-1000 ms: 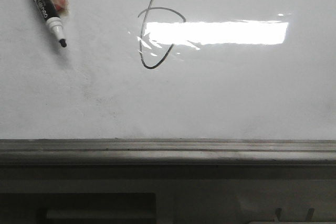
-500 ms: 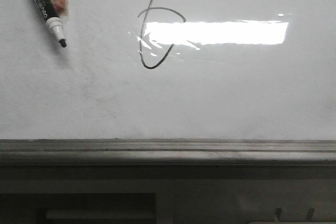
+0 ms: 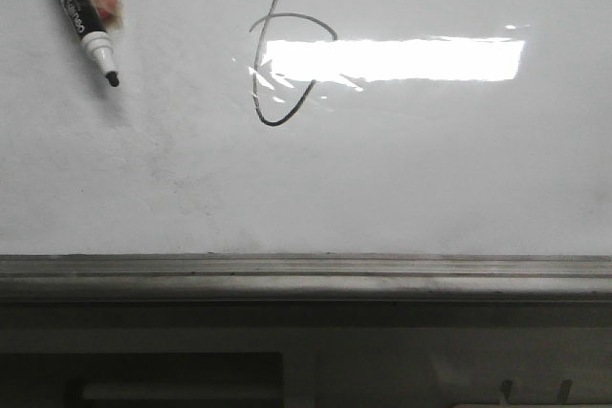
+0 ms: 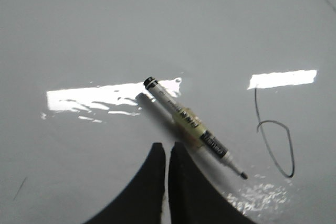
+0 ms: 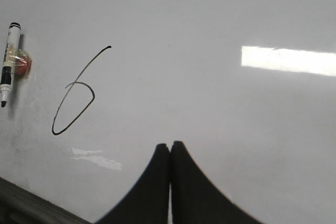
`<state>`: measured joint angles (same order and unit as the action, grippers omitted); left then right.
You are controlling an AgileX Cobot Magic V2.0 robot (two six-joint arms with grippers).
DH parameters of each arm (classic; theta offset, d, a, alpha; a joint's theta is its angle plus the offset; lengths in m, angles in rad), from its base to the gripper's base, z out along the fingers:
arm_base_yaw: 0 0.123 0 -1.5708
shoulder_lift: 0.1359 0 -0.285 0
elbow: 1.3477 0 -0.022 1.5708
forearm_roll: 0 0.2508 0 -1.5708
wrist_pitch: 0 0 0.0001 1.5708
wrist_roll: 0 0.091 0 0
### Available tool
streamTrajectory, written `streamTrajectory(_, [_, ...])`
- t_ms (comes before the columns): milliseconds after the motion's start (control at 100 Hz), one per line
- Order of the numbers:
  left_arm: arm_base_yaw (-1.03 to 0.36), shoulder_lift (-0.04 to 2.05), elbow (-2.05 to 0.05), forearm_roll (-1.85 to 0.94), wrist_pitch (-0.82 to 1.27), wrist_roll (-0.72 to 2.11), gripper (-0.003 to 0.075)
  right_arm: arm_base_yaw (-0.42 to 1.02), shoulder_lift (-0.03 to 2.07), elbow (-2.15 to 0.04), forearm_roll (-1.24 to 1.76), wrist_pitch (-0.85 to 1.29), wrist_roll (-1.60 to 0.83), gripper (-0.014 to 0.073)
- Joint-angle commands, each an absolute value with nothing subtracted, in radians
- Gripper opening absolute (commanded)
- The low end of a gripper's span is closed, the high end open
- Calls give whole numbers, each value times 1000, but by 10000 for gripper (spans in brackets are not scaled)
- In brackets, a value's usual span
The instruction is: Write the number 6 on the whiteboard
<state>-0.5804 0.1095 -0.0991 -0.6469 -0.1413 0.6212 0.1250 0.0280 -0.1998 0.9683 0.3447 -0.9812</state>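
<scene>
Front view shows the number 6 (image 3: 279,69) drawn on the whiteboard (image 3: 402,169), its loop partly crossed by the bright glare (image 3: 392,59), above the grey rail (image 3: 306,269). To its left the marker (image 3: 84,16) lies on the board, uncapped, tip pointing down and right. My left hand (image 4: 167,153) is held back from the board with its fingers pressed together, holding nothing. My right hand (image 5: 170,153) is likewise closed and empty, with the 6 and the marker off to its left.

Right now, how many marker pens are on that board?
1. A single marker pen lies uncapped on the whiteboard, left of the number 6. Others could lie outside the views.
</scene>
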Motion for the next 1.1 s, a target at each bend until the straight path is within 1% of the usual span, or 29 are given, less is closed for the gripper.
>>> streamTrajectory(0, [-481,131,-105,-413,-143,399,-20,120,40,-224,996,290,-990,-65])
streamTrajectory(250, [-284,35,-25,-114,-91,148,-20,120,40,-224,996,290,-990,-65])
streamTrajectory(410, [-220,-18,40,-103,-87,113,-20,120,40,-224,996,290,-990,-65])
streamTrajectory(460, [-202,-32,40,-107,-46,113,-20,120,40,-224,996,290,-990,-65])
streamTrajectory(540, [-169,-35,40,-107,-42,113,-20,120,40,-224,996,290,-990,-65])
streamTrajectory(1090, [-154,-35,40,-106,-24,113,-20,120,40,-224,996,290,-990,-65])
